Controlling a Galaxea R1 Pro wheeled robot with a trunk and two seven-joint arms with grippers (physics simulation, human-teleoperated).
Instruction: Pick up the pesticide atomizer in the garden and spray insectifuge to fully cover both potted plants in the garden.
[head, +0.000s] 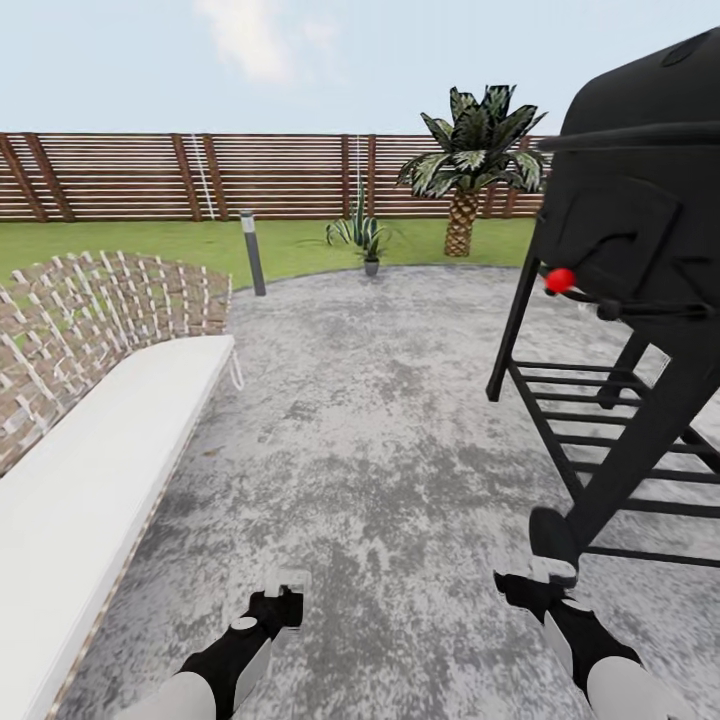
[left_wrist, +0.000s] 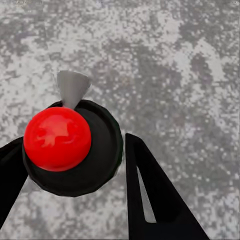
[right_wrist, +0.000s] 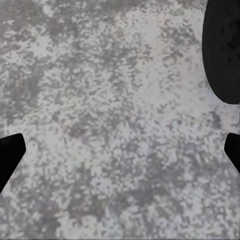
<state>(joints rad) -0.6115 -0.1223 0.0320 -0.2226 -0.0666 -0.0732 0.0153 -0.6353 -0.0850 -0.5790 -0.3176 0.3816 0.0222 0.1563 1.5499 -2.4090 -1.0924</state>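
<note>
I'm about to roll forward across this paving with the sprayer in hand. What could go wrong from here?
1. The right gripper hangs open right beside the grill's wheel; driving or turning right could clip the grill.
2. The wicker bench narrows the left side, so a wide swing risks a bump there.
3. The pesticide atomizer sits between the left gripper fingers near their tips; a jolt might shake it loose.
</note>
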